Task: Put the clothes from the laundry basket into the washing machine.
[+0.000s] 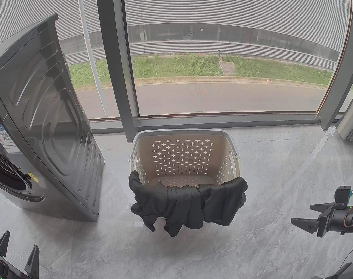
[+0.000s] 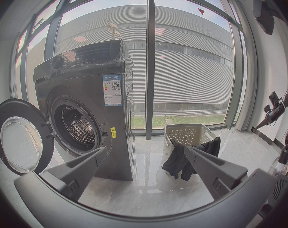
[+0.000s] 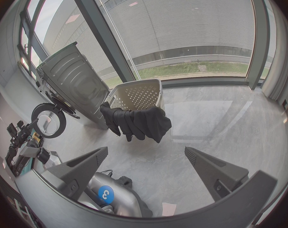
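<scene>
clothes (image 1: 188, 206) hang over the basket (image 1: 184, 134) rim, likely for an easy grab, ahead of and between the spread, empty left claw (image 1: 20, 241) and right claw (image 1: 302, 214), with the washer (image 1: 48, 128) door (image 2: 22, 144) open nearer the left one.

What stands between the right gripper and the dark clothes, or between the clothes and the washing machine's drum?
Nothing visible. Only bare floor lies between the open right gripper and the dark clothes draped over the laundry basket's near rim. The washing machine's door is swung open, leaving the drum unblocked.
</scene>
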Tool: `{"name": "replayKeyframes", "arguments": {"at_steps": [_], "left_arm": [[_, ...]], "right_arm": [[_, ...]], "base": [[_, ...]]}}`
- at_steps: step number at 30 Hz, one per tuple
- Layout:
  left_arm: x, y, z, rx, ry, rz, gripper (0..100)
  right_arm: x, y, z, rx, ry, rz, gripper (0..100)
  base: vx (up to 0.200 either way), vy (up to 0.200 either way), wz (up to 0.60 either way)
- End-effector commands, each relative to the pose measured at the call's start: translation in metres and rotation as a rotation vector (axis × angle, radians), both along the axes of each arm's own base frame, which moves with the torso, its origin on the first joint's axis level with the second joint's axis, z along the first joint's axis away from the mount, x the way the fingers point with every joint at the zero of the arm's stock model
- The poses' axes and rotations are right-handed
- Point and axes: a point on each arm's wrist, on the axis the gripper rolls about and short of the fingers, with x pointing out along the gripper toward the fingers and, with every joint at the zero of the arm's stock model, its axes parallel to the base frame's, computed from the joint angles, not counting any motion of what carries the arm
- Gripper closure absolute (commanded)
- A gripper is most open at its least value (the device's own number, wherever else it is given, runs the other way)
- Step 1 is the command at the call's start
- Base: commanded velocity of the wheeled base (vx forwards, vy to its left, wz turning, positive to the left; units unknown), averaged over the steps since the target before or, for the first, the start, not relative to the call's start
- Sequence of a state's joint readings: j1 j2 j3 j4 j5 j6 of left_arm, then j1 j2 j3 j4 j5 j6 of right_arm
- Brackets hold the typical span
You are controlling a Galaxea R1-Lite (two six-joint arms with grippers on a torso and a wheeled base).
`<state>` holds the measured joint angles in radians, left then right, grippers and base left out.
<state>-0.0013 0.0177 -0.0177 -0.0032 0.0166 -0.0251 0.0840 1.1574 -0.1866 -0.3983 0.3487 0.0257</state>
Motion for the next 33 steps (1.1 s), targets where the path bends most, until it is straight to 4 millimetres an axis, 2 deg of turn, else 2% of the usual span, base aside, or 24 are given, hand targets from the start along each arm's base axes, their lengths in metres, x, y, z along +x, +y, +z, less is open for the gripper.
{"name": "replayKeyframes", "arguments": {"at_steps": [1,8,14,21,24,33], "left_arm": [[0.0,0.0,-0.005,-0.001,-0.001,0.0,0],[0.0,0.0,-0.005,-0.001,-0.001,0.0,0],[0.0,0.0,-0.005,-0.001,-0.001,0.0,0],[0.0,0.0,-0.005,-0.001,-0.001,0.0,0],[0.0,0.0,-0.005,-0.001,-0.001,0.0,0],[0.0,0.0,-0.005,-0.001,-0.001,0.0,0]], "right_arm": [[0.024,0.01,-0.019,-0.015,0.116,0.049,0],[0.049,0.013,-0.04,-0.049,0.153,0.012,0],[0.056,0.021,-0.057,-0.057,0.192,0.039,0],[0.074,0.03,-0.074,-0.052,0.203,0.06,0],[0.083,0.033,-0.088,-0.055,0.209,0.062,0],[0.095,0.05,-0.109,-0.05,0.203,0.075,0]], "base": [[0.0,0.0,0.0],[0.0,0.0,0.0],[0.0,0.0,0.0],[0.0,0.0,0.0],[0.0,0.0,0.0],[0.0,0.0,0.0]]}}
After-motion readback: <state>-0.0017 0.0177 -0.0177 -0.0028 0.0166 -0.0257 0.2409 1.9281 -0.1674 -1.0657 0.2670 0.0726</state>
